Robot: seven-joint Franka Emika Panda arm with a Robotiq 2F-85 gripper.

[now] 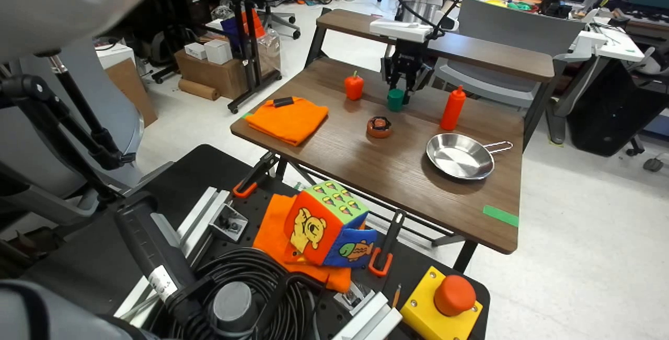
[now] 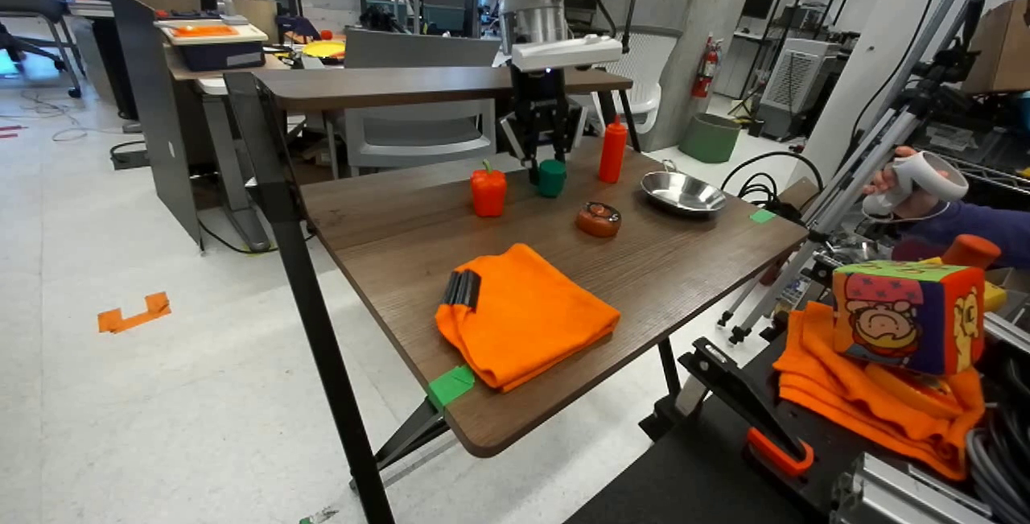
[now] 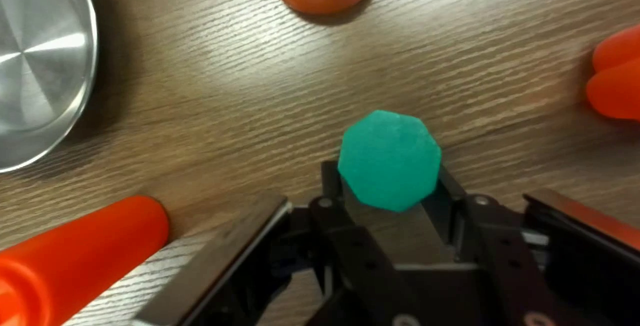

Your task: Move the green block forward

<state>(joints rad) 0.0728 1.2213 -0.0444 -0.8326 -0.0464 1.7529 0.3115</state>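
Green block (image 1: pixel 395 101): on the far side of the table (image 1: pixel 345 157) in both exterior views, seemingly resting there; base contact we can't confirm. We'd call the reach done. Still to do, we judge: let go, back off.
Gripper (image 3: pixel 387 173): pointing down at the block, fingers (image 3: pixel 331 181) apart, one each side of it in the wrist view; pinching or just flanking, we can't tell.
Cloth (image 1: pixel 288 120): leftmost on the table in an exterior view, folded, dark piece (image 1: pixel 283 101) on top; well apart from the block, so we'd ignore it.
Pepper (image 1: pixel 354 87): next right, upright, near the block but apart. We'd watch it.
Doughnut (image 1: pixel 379 127): near the block, toward the table's near edge, not touching. If forward meant that way, it was our main obstacle; if the opposite way, the shelf (image 1: pixel 502 60) hemmed us in. Which way, we can't settle.
Bottle (image 1: pixel 452 108): right of the block, upright, near the gripper; a wide sideways move could knock it, we think.
Pan (image 1: pixel 460 158): farther right, steel, well apart from the block.
Tape (image 1: pixel 500 215): rightmost, green, flat at the table's corner; we don't count it as the block.
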